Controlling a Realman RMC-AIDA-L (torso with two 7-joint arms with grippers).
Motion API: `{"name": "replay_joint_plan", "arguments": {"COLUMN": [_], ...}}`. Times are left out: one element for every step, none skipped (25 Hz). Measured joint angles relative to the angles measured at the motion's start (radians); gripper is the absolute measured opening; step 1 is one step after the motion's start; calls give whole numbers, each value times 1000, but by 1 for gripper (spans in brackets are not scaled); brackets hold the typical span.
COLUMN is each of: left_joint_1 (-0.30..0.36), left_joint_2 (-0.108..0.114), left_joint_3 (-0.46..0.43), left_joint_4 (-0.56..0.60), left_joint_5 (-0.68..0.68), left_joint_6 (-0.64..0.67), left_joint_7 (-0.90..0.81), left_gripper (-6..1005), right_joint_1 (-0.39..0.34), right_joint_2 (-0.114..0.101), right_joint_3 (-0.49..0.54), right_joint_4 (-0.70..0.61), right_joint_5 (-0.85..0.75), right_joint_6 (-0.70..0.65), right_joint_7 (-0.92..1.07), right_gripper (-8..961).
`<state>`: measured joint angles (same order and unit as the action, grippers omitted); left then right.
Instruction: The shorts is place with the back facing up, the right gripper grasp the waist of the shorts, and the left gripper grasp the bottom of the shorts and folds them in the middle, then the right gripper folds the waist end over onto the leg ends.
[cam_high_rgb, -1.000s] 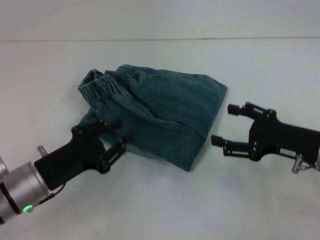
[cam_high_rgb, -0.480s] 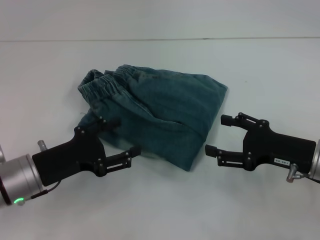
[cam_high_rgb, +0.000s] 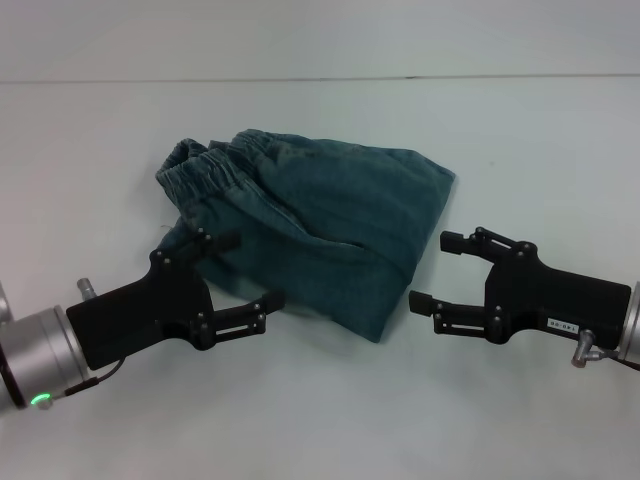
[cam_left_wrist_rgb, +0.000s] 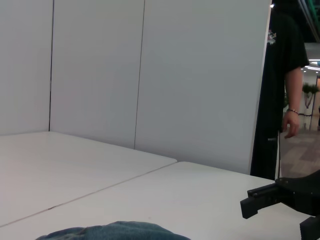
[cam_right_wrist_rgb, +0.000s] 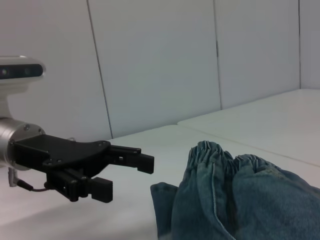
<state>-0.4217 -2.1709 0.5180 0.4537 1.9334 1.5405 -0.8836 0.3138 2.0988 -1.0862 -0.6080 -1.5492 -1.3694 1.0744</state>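
The shorts (cam_high_rgb: 310, 232) are seen lying folded in a compact bundle on the white table (cam_high_rgb: 520, 140), between the two pincers. The gathered elastic waistband (cam_high_rgb: 215, 170) is turned up along the bundle's far edge, on the side nearer the left pincer, and a folded corner (cam_high_rgb: 383, 325) points toward the right pincer.

The left pincer (cam_high_rgb: 250, 272) is held low at the near-left edge of the bundle, its fingers spread wide. One fingertip (cam_high_rgb: 228, 242) is seen over the denim at that edge, and the other (cam_high_rgb: 272, 298) lies just off the near hem; whether either touches the cloth cannot be told. Nothing is gripped between them. Behind it, the silver wrist with its green light (cam_high_rgb: 40, 400) is seen. In the right wrist view the same pincer (cam_right_wrist_rgb: 127, 172) appears beside the bundle, with the ruched band (cam_right_wrist_rgb: 215, 155) standing up just past its tips, a small gap of table showing between them.

The right pincer (cam_high_rgb: 437, 270) is held on the opposite side of the bundle, fingers also spread wide and empty. Its tips point at the folded edge, near it but apart from it, with bare table between. A small white label (cam_high_rgb: 560, 324) is visible on its black body.

In the left wrist view only a sliver of denim (cam_left_wrist_rgb: 120, 231) is seen, with the right pincer (cam_left_wrist_rgb: 280, 210) beyond it and a person (cam_left_wrist_rgb: 282, 90) standing past the table's end.
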Motion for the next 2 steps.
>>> {"name": "replay_joint_plan", "arguments": {"left_joint_1": [0, 0], "left_joint_2": [0, 0], "left_joint_3": [1, 2], "left_joint_4": [0, 0], "left_joint_5": [0, 0], "left_joint_6": [-1, -1], "left_joint_7": [0, 0], "left_gripper": [946, 946], "right_joint_1": [-1, -1], "right_joint_2": [0, 0], "right_joint_3": [0, 0], "right_joint_4": [0, 0], "right_joint_5": [1, 2], "right_joint_6": [-1, -3], "right_joint_7": [0, 0], "right_gripper": [957, 957]}}
